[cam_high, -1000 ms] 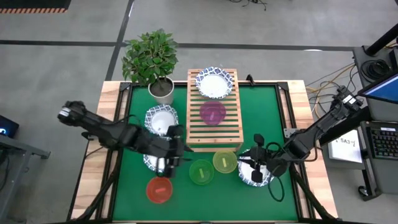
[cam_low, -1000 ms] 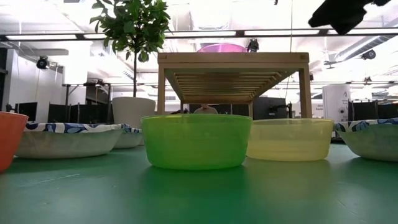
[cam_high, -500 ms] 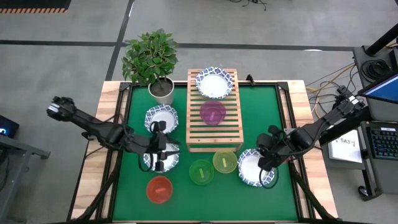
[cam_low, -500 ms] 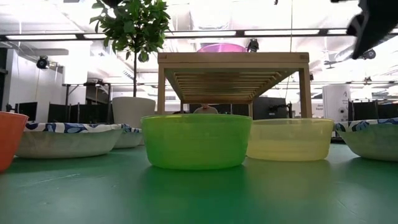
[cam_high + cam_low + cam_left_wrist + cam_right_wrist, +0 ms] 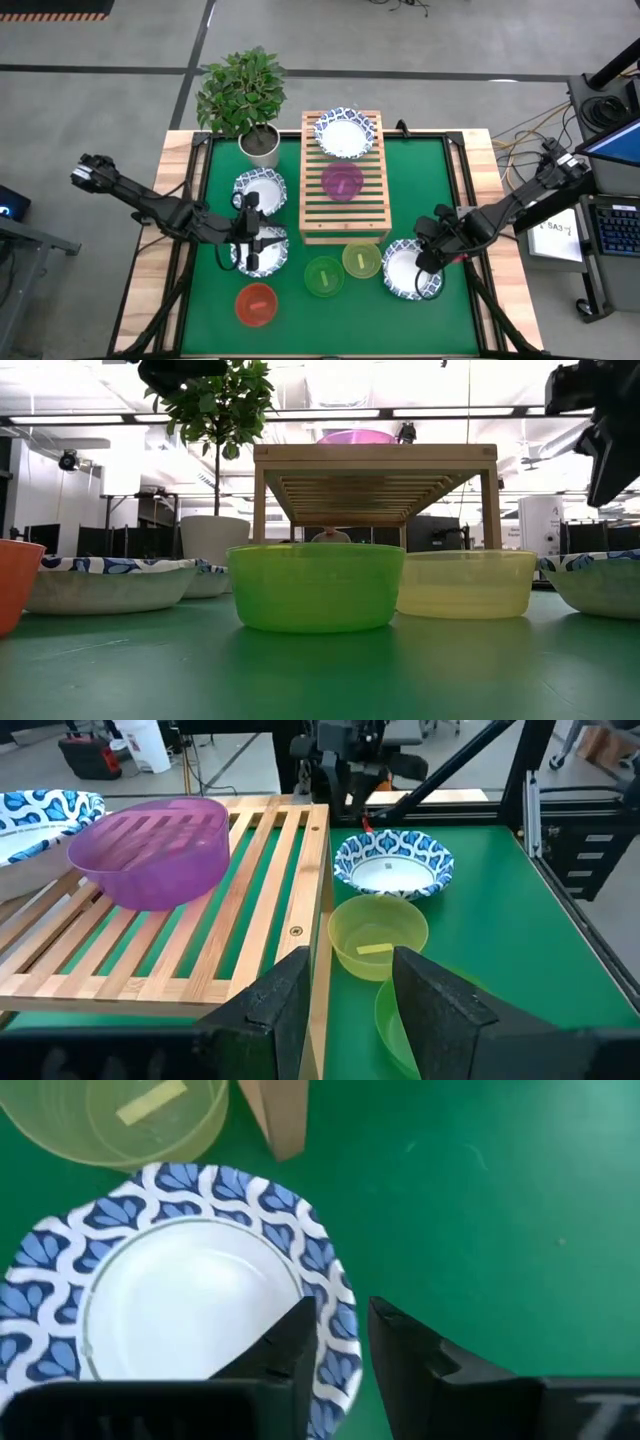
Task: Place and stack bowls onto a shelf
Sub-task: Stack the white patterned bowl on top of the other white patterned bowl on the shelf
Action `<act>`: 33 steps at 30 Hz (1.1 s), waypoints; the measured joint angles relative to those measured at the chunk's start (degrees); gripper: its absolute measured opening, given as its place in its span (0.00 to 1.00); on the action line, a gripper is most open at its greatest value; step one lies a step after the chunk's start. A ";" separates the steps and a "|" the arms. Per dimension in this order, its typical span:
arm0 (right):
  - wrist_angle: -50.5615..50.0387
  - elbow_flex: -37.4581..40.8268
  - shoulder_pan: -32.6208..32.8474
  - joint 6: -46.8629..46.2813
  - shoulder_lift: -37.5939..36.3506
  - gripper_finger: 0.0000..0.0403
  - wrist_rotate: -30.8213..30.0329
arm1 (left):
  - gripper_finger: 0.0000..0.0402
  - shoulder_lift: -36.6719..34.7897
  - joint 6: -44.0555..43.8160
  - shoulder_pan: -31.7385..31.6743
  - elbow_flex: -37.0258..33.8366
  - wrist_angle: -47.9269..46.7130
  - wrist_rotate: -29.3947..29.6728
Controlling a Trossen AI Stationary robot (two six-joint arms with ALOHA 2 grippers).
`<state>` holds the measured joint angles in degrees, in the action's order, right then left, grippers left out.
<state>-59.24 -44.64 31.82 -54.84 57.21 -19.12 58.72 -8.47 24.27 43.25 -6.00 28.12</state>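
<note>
The light-wood shelf (image 5: 343, 205) stands at the table's middle, with a blue-rimmed white bowl (image 5: 345, 133) and the purple bowl (image 5: 343, 181) resting on its slats. On the green mat sit the red bowl (image 5: 256, 304), green bowl (image 5: 324, 276), yellow bowl (image 5: 361, 259) and more blue-rimmed white bowls (image 5: 260, 190) (image 5: 270, 262) (image 5: 402, 270). My left gripper (image 5: 258, 243) hangs open over the near-left white bowl, pointing toward the shelf (image 5: 200, 935). My right gripper (image 5: 342, 1335) is open and tipped down above the right white bowl's rim (image 5: 335, 1295), clear of it in the low view (image 5: 610, 460).
A potted plant (image 5: 245, 100) in a white pot stands at the far left corner, beside the shelf. Wooden borders run along the mat's left and right sides. Bare green mat lies right of the shelf (image 5: 420, 180) and along the near edge.
My left gripper has drawn back toward the table's left edge and sunk a little over the near-left white bowl. My right gripper has gone toward the right edge, come down and tipped to point more steeply at the right white bowl. No bowl has moved.
</note>
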 joint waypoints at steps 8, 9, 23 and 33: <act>2.67 2.82 -2.62 1.77 0.02 0.43 -0.36 | 0.32 0.06 0.31 0.00 -0.03 0.64 0.02; 3.33 3.49 -2.92 2.70 0.02 0.45 -0.37 | 0.32 0.06 0.31 0.00 -0.03 0.64 0.02; 16.40 14.46 -3.85 6.90 0.09 0.51 2.72 | 0.32 0.11 0.39 0.00 -0.14 0.68 0.02; 21.87 17.29 -3.85 7.55 0.22 0.31 4.25 | 0.32 0.13 0.41 0.00 -0.21 0.75 0.00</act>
<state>-37.37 -27.35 27.97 -47.29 57.43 -14.87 58.85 -8.05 24.27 43.05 -5.26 28.12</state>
